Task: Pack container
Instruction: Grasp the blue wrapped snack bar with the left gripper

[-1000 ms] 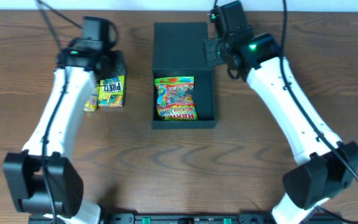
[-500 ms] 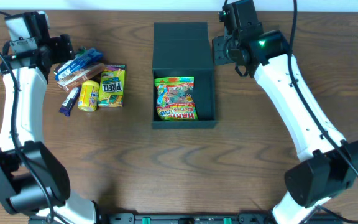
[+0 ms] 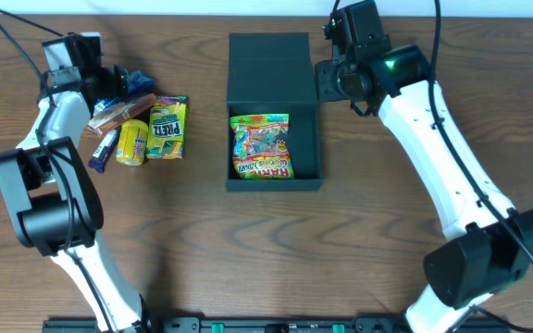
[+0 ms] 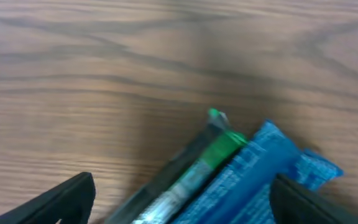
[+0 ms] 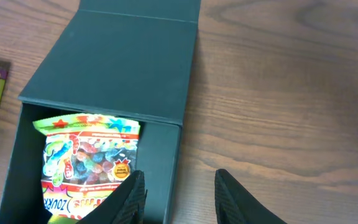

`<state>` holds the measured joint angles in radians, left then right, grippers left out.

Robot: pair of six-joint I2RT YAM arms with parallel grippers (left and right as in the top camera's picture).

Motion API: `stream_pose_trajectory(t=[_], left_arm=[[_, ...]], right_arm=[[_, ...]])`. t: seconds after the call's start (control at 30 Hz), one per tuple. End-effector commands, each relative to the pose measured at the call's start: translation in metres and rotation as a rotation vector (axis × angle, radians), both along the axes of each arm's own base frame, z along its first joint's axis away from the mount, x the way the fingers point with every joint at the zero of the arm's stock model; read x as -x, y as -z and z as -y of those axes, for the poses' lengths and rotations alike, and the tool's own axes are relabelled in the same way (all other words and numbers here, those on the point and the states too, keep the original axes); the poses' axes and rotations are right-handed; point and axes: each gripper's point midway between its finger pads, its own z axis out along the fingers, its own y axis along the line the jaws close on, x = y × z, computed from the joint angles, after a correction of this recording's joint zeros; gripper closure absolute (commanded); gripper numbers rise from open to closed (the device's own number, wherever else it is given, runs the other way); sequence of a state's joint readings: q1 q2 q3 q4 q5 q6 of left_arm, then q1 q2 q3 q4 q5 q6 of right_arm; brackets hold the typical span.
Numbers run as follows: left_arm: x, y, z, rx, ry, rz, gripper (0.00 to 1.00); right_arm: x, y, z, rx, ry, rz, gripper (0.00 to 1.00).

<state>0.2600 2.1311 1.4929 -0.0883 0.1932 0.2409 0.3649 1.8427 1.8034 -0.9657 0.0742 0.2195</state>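
Observation:
The dark teal container (image 3: 308, 139) sits mid-table with its lid (image 3: 268, 63) folded flat behind it. Inside lies a colourful gummy packet (image 3: 262, 146). My right gripper (image 3: 326, 81) hangs open over the container's right wall (image 5: 166, 168), one finger (image 5: 132, 199) above the inside and the other outside above the wood. At the far left, my left gripper (image 3: 117, 83) stands wide open over a blue packet (image 4: 260, 180) and a dark wrapper with a green band (image 4: 197, 174), which both lie between its fingers (image 4: 67, 199).
A snack pile lies left of the container: a green-yellow Pretz packet (image 3: 167, 128), a yellow tube (image 3: 134, 141), a brown bar (image 3: 111, 113) and a dark blue bar (image 3: 103, 150). Bare wood lies to the right of the container.
My left arm swung away from above the Pretz packet to the pile's back left and its gripper opened wide. The right gripper opened partly beside the container's right wall.

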Motion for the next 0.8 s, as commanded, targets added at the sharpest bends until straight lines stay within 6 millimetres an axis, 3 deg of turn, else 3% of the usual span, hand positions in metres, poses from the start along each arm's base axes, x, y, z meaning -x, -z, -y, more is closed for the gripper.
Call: stream_pose_trajectory(t=[0.0,0.4,0.6,0.77], left_arm=[[-0.001,0.0,0.009,0.033,0.052,0.002,0.11],[0.041,0.035,0.02,0.02,0.146,-0.216,0.12],[0.035,0.032,0.01,-0.048,0.133,-0.195,0.12],[0.039,0.051,0.012,-0.04,0.145,-0.234,0.15]], right_arm=[[0.0,0.0,0.001,-0.008,0.005,-0.004,0.62],[-0.011,-0.008,-0.003,-0.027,0.004,0.047,0.59],[-0.01,-0.007,-0.003,-0.027,0.004,0.045,0.59],[-0.01,-0.007,-0.003,-0.026,0.004,0.045,0.59]])
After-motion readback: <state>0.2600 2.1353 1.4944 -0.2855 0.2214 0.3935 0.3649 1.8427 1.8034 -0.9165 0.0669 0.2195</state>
